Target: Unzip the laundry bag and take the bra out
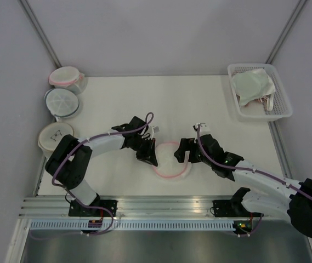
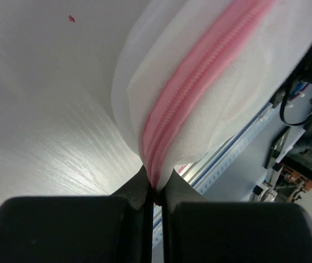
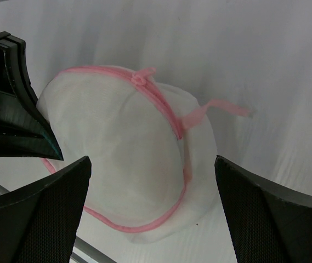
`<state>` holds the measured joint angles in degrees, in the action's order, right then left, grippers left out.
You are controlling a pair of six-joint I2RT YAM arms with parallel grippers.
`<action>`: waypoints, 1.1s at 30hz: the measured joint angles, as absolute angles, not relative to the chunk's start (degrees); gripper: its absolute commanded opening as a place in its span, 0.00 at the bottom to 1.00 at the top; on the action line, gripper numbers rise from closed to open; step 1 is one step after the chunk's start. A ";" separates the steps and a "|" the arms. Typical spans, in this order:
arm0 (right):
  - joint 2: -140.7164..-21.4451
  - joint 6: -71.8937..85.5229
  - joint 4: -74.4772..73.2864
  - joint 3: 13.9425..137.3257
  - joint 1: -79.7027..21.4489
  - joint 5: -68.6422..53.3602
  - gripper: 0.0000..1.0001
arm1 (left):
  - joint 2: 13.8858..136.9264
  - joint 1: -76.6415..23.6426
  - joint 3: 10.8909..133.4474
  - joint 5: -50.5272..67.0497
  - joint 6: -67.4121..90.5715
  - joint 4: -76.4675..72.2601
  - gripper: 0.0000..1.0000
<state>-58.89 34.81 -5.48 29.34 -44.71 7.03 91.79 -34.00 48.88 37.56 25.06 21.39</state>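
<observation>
Item: laundry bag (image 1: 171,161), round white mesh with a pink zipper rim (image 2: 199,71); it lies on the table (image 1: 216,109) between the two claws. Left claw (image 2: 154,193): jaws closed tight, pinching a fold of the bag's edge right at the pink zipper, with the mesh bulging away ahead of the fingertips. Right claw (image 3: 151,161): jaws spread wide and holding nothing, hovering with the bag's dome directly ahead between the fingers; whether it touches the mesh cannot be told. Zipper slider (image 3: 139,78): sits on the rim at the side of the bag farthest from the right claw, with a loose pink tab (image 3: 221,108) trailing off to the right of it. Zipper condition: teeth appear meshed along every visible stretch, and no opening shows. Bra: not visible in any view, presumably inside the bag behind the mesh. Status, by judgement: early, with the bag anchored by one claw only. Outstanding: catch the slider or tab, run the zipper round the rim, reach in, lift the bra clear.
</observation>
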 measured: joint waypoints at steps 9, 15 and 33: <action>-62.83 33.54 -3.31 28.88 -42.57 3.33 0.93 | 98.45 -38.02 58.70 29.61 18.63 32.38 0.04; -63.68 32.27 -1.93 28.91 -42.33 1.23 0.84 | 104.66 -38.76 66.57 24.10 14.76 39.33 0.04; -63.72 31.46 -2.09 29.30 -41.76 -6.59 0.00 | 123.17 -42.30 100.40 7.09 -2.59 59.92 0.04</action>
<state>-63.72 31.46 -2.09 29.30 -41.76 -6.59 123.17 -42.30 100.40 7.09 -2.59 59.92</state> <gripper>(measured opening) 0.081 0.050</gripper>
